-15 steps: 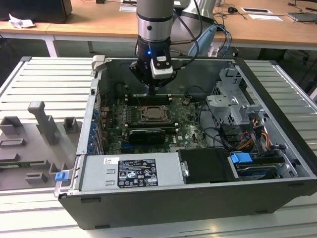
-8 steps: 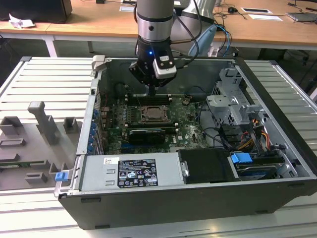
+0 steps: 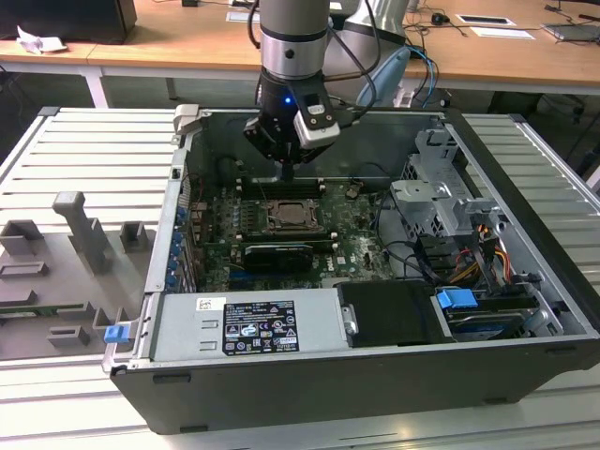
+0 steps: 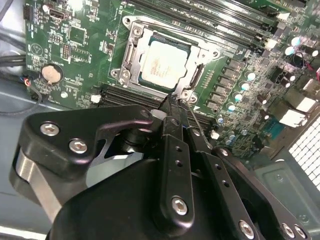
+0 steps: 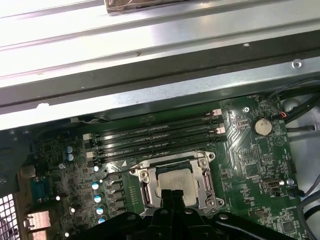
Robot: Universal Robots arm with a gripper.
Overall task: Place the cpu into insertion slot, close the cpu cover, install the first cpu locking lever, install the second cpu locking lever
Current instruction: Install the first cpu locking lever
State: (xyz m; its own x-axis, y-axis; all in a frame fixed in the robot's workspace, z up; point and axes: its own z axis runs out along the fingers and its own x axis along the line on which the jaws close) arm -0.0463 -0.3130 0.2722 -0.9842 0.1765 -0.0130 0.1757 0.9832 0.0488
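The cpu [image 4: 161, 62] [image 5: 172, 181] lies flat in the insertion slot [image 3: 295, 217] on the green board inside the open computer case. The cpu cover [image 4: 131, 50] [image 5: 145, 182], a silver frame, lies down around the chip, whose pale face shows through its window. My gripper [image 3: 286, 176] [image 4: 173, 102] [image 5: 172, 196] hangs just above one edge of the socket with its black fingers pressed together, shut. A thin wire locking lever [image 4: 197, 127] runs right beside the fingers. I cannot tell whether they touch it. Another thin wire [image 5: 120, 170] sticks out from the socket's corner.
Long black memory slots [image 5: 150, 137] run beside the socket. A coin battery [image 5: 262, 126] sits on the board. The case's metal wall [image 5: 150, 50] rises close behind the arm. A power supply [image 3: 248, 323] and a drive cage [image 3: 441, 187] flank the board. Grey fixtures [image 3: 80, 234] stand at the exterior view's left.
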